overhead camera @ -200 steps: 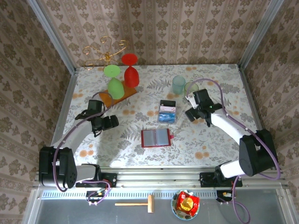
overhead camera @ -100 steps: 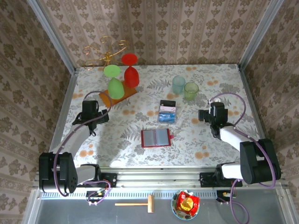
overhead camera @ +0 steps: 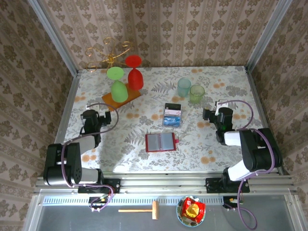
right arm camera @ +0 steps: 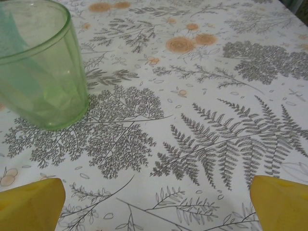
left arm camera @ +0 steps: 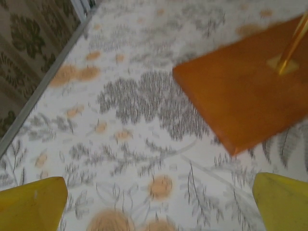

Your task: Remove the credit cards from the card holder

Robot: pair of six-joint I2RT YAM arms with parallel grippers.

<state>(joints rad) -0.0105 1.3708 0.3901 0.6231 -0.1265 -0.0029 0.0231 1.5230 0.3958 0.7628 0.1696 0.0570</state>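
Floral table (overhead camera: 144,91): both arms tucked low at its sides, left gripper (overhead camera: 90,117) and right gripper (overhead camera: 217,115) gaping wide, empty; credit cards (overhead camera: 172,115) seemingly stacked beyond card holder (overhead camera: 161,142).

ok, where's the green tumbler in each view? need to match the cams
Top external: green tumbler stands far right of centre, just right of the blue tumbler.
Right wrist: green tumbler at the upper left, upright, cut off by the frame edge.
Left wrist: faces the orange board at the upper right instead.
Shared landmark: the floral tablecloth, with grey ferns and orange blossoms.
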